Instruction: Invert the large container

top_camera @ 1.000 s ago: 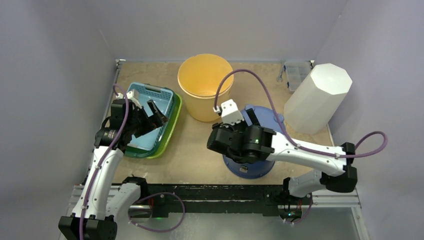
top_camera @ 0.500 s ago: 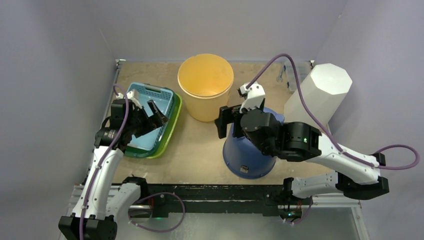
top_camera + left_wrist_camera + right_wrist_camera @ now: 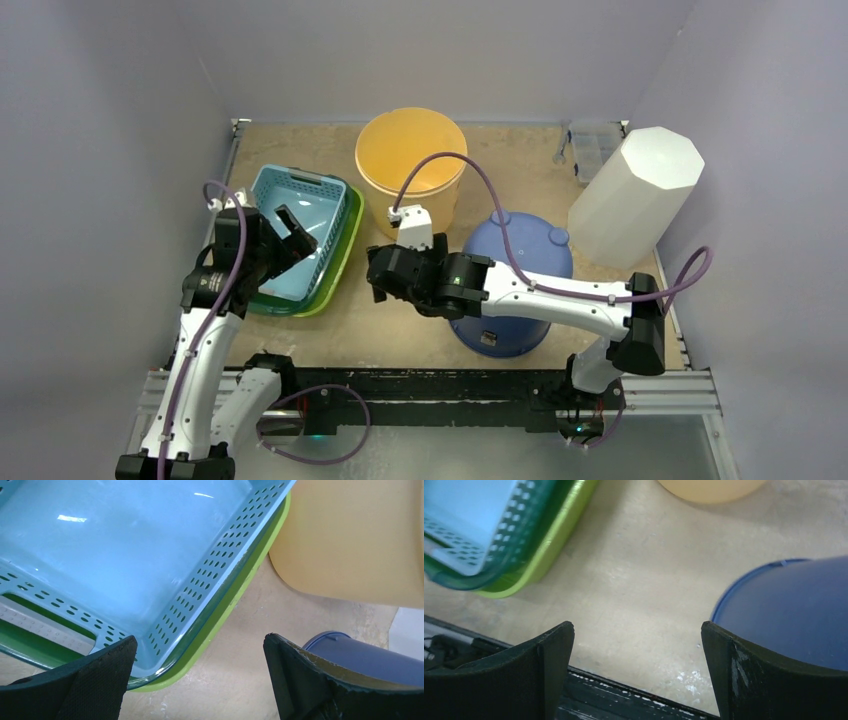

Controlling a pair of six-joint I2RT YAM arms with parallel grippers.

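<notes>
At abt 4 o'clock on the table (image 3: 400,325), the large round blue plastic bucket (image 3: 520,265) sits mouth-down by the look of it; flip prob. done. R gripper (image 3: 636,627) at its 9 o'clock, jaws wide, empty, no hold needed. L gripper (image 3: 200,639), wide & empty too, parked over perforated pale-blue plastic basket (image 3: 322,200).

You see a tan wooden tabletop (image 3: 385,335), scuffed pale in patches. Plain lavender-grey walls close it in: a back wall (image 3: 430,50) along its far edge, a left wall (image 3: 90,200) and a right wall (image 3: 775,150). A black rail (image 3: 430,384) runs along its near edge. The light is soft and even.
</notes>
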